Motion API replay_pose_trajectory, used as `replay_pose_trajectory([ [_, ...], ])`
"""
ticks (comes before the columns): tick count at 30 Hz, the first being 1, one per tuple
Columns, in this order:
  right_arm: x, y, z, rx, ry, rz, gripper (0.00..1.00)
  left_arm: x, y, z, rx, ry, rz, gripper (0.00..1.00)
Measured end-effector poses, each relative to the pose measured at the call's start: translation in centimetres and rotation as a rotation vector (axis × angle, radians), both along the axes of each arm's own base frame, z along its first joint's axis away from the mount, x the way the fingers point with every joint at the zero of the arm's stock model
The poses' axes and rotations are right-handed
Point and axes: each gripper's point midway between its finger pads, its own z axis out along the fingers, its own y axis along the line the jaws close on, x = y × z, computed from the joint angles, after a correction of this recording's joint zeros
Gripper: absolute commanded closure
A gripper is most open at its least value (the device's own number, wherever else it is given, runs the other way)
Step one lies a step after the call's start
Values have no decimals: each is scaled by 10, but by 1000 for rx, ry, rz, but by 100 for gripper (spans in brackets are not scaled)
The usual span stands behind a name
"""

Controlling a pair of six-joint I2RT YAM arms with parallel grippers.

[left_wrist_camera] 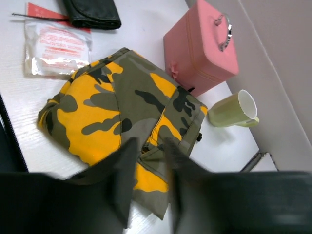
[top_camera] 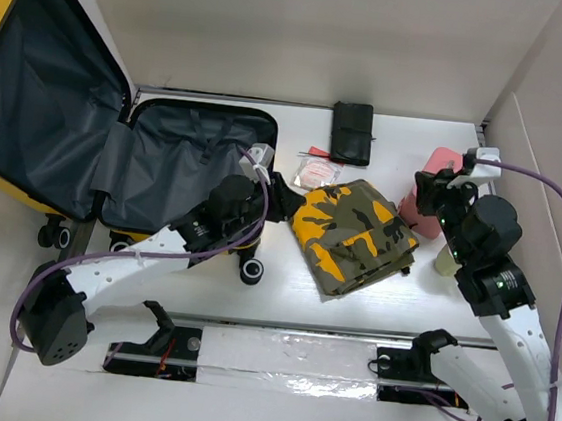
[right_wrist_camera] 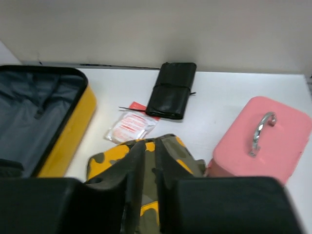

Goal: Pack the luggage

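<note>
Left gripper (top_camera: 281, 195) is seen well above the left edge of a folded camouflage garment (top_camera: 354, 233). In its wrist view the two dark fingers (left_wrist_camera: 127, 170) are set a little apart. The fabric (left_wrist_camera: 107, 107) is seen through the gap and nothing is caught between them. The right gripper (top_camera: 432, 191) is held higher, over the right side of the table (top_camera: 351, 308), just beside a pink case (top_camera: 429, 164). Its jaws are likewise parted by a narrow slot (right_wrist_camera: 150, 151), and nothing is gripped.

The suitcase (top_camera: 186, 160) is laid open at the far left of the table. Its yellow lid is tipped back to the left and the dark grey lining of both halves is exposed. Nothing can be seen inside it. Its black wheels (top_camera: 250, 268) are turned toward the near edge, and the left arm is stretched across its near right corner. From the right wrist, its yellow side (right_wrist_camera: 73, 122) is seen to the left of the garment (right_wrist_camera: 183, 153), near it but apart.

The garment is spread in the middle of the table, between the suitcase and the pink case (left_wrist_camera: 200, 48). A pale green mug (left_wrist_camera: 234, 111) stands upright next to the case. A clear plastic packet (top_camera: 315, 172) is placed just beyond the garment, and a black pouch (top_camera: 351, 132) further back, near the rear wall.
</note>
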Motion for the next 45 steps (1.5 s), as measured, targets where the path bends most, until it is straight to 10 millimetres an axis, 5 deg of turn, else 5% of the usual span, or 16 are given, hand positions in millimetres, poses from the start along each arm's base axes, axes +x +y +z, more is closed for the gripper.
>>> replay_pose_trajectory([
  [3, -2, 0, 0, 10, -1, 2, 100, -8, -8, -2, -31, 14, -27, 100],
  [10, -9, -1, -2, 9, 2, 10, 96, -59, -59, -34, 97, 90, -51, 100],
  [13, -13, -2, -2, 13, 5, 15, 79, -64, -57, -59, 142, 165, 18, 89],
  [14, -15, -2, -2, 16, 4, 22, 65, -64, -54, -67, 152, 193, 46, 84],
  [17, -20, 3, -8, 21, 11, 55, 42, -67, -48, -86, 174, 255, 112, 57],
  [20, -23, 13, -13, 21, 20, 111, 28, -76, -51, -105, 202, 309, 146, 29],
  [23, -27, 25, -19, 17, 34, 184, 23, -82, -54, -130, 233, 371, 177, 24],
  [27, -35, 37, -29, 15, 50, 265, 23, -80, -54, -165, 291, 450, 246, 14],
  [32, -47, 45, -27, 20, 34, 332, 22, -66, -59, -190, 312, 528, 350, 14],
  [45, -72, 61, -22, 29, -4, 436, 23, -22, -68, -198, 191, 578, 523, 21],
])
